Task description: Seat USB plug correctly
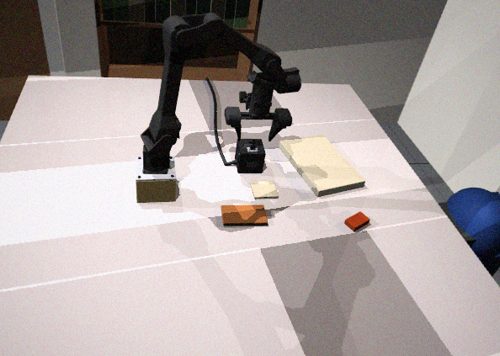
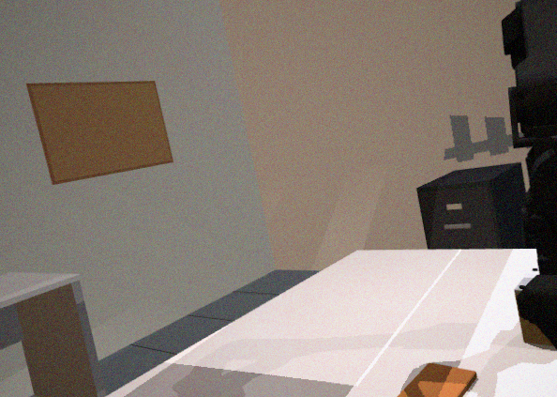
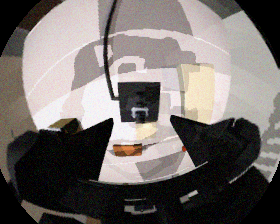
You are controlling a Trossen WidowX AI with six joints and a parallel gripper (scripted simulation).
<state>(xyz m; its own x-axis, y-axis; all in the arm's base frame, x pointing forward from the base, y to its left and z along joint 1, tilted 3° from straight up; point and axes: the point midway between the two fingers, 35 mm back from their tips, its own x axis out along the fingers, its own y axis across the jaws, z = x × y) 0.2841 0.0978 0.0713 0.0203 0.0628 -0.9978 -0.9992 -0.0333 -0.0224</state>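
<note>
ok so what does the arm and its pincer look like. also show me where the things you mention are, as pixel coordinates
The arm (image 1: 170, 82) is matte black all over, with chunky rounded joints and straight links. The pincer (image 1: 254, 140) (image 3: 143, 119) is black too: a crossbar with bulky blocks at its ends, each carrying a finger that tapers to a point. No coloured markings or sleeve show on the arm.

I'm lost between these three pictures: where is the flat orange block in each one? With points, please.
Top: the orange block (image 1: 244, 215) (image 2: 441, 381) (image 3: 127, 150) lies just below centre.
Exterior: at the bottom edge, right of centre, partly cut off.
Wrist: below centre, seen between the gripper's (image 1: 254, 138) (image 3: 142, 119) fingers.
Shared landmark: the pale table (image 1: 105, 300) (image 2: 328, 307) (image 3: 56, 65).
</note>
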